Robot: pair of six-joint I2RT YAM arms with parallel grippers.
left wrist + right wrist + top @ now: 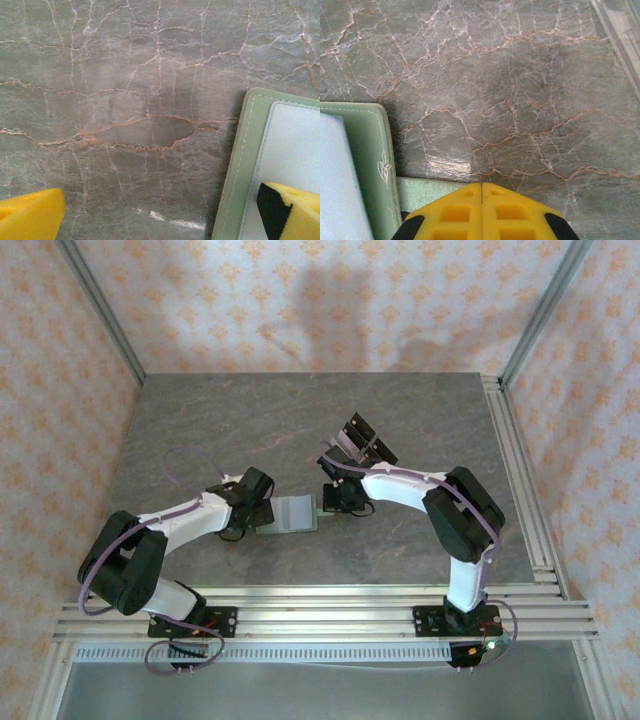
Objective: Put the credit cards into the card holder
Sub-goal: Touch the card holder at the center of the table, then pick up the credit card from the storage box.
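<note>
The card holder [295,512] lies open and flat on the marble table between my two grippers. In the left wrist view its sage-green edge [235,170] frames a paler stitched inside [295,145]. My left gripper [160,220] is open wide, its left finger over bare table. The right finger [295,210] hangs over the holder's pale inside. In the right wrist view the holder [370,150] sits at the left, and its green snap tab [427,192] runs under my right gripper [481,192]. That gripper is shut, fingers pressed together, nothing visible between them. The credit cards are hidden.
A clear plastic tray [362,443] stands tilted behind the right arm. Aluminium rails run along the table's right edge [520,470] and near edge [320,605]. The tray's edge crosses the right wrist view's top corner [620,30]. Patterned walls close in the table.
</note>
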